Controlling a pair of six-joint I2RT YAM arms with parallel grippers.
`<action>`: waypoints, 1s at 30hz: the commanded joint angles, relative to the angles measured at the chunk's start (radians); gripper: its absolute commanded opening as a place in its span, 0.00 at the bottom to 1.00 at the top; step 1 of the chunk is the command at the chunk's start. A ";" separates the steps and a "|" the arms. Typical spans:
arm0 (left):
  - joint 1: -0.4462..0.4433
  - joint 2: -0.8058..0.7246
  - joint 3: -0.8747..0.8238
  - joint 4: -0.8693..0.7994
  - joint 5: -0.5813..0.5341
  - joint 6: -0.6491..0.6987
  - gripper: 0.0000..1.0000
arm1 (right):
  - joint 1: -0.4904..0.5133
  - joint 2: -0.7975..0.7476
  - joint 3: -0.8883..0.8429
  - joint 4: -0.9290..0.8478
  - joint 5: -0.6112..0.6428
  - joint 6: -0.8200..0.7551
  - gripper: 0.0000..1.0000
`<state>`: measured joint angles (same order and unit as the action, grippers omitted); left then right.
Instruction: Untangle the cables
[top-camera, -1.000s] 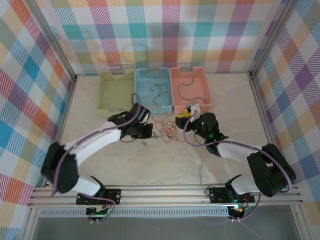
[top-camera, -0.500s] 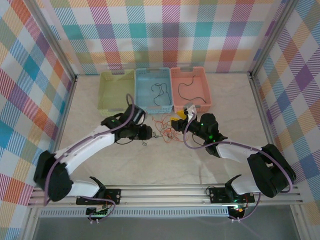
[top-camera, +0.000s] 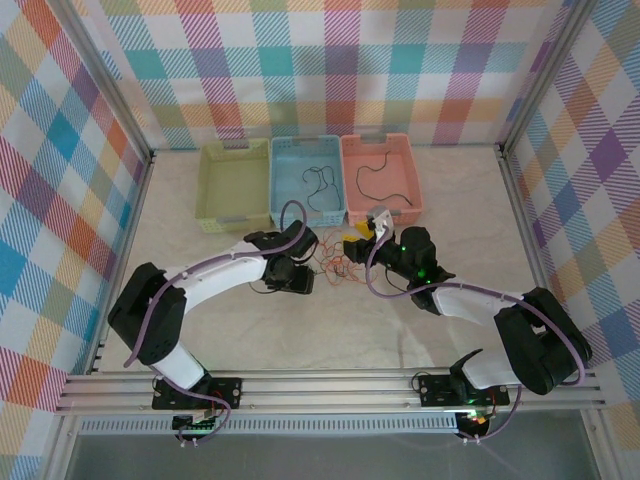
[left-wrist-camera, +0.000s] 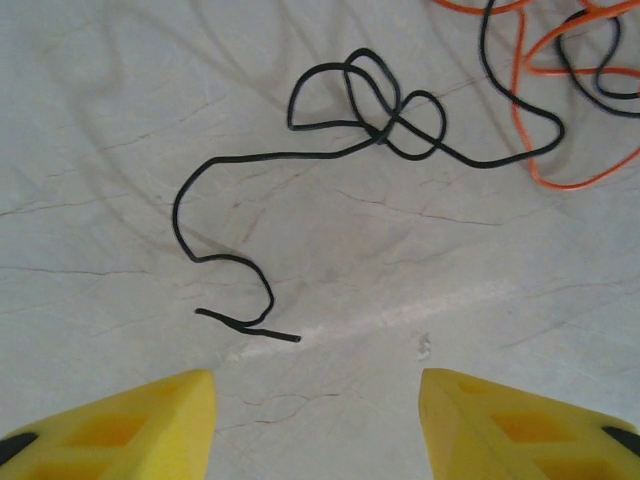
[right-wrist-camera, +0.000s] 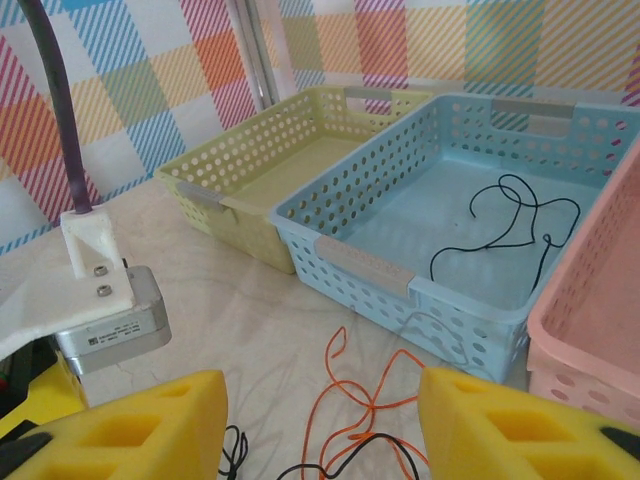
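Two grippers: left gripper (left-wrist-camera: 315, 400) and right gripper (right-wrist-camera: 315, 400), jaws apart, both empty.
Where: cables (top-camera: 335, 262) tangled on the table between them, just near of the blue basket (right-wrist-camera: 360, 265).
Handling: probably light, limp and snag-prone; pinch the dark cable (left-wrist-camera: 380, 130) by its free near end.
Surface: pale marbled table (left-wrist-camera: 100, 100), looks smooth.
Room: checked walls (top-camera: 340, 60).

Baskets (top-camera: 307, 141) in a row at the back — cable tangle (top-camera: 338, 262) on the table (top-camera: 330, 330) just before them
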<state>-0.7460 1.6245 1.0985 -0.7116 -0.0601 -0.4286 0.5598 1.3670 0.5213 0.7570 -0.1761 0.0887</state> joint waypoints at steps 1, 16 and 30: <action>-0.026 0.055 0.058 -0.101 -0.102 0.015 0.56 | 0.005 0.003 0.016 0.000 0.015 -0.011 0.54; -0.063 0.165 0.111 -0.170 -0.228 0.012 0.38 | 0.005 0.008 0.024 -0.020 0.017 -0.009 0.54; -0.073 0.087 0.101 -0.162 -0.294 0.024 0.00 | 0.005 0.004 0.024 -0.025 0.029 -0.017 0.54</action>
<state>-0.7937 1.7786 1.1900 -0.8444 -0.2993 -0.4072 0.5598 1.3670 0.5217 0.7319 -0.1539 0.0883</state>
